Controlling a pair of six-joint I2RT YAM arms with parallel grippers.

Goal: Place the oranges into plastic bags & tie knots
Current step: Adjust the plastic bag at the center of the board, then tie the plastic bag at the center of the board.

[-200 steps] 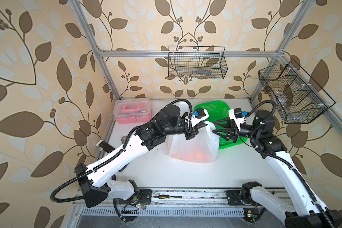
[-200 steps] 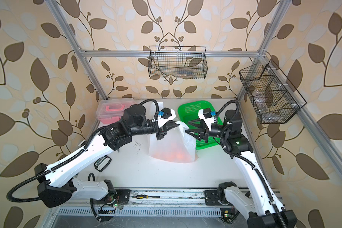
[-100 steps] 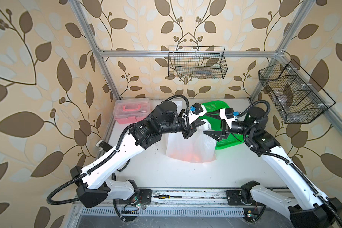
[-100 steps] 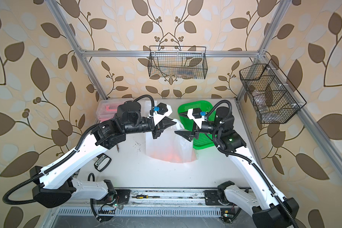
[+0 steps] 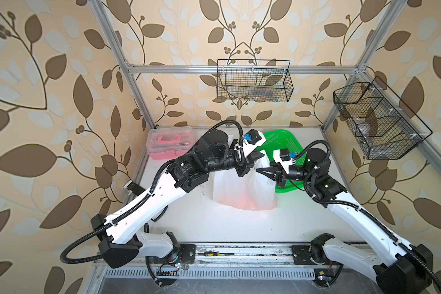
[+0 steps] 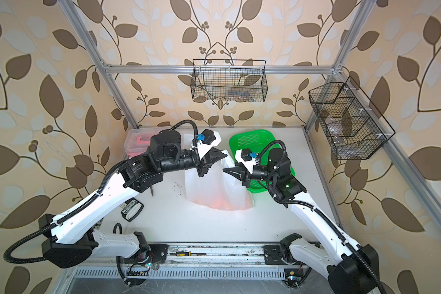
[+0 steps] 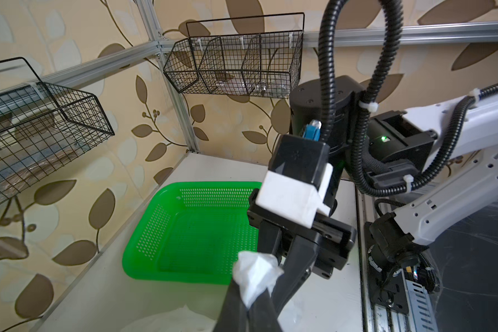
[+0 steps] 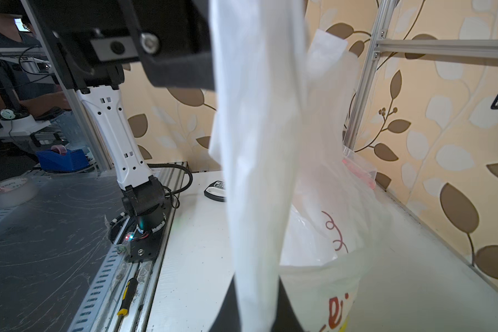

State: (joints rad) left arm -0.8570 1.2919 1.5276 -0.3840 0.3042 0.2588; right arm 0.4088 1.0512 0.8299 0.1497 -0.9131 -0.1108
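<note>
Plastic bag [image 5: 241, 189]: thin, translucent, crinkled white.

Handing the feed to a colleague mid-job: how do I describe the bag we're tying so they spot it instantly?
Look at the white table; the bag stands at its middle, beside the green basket. It is the only soft, see-through white thing, with oranges showing through its bottom and the left tool and right tool pinching its top.

Upright translucent bag [image 5: 236, 184], oranges [image 5: 246, 203] inside
</note>
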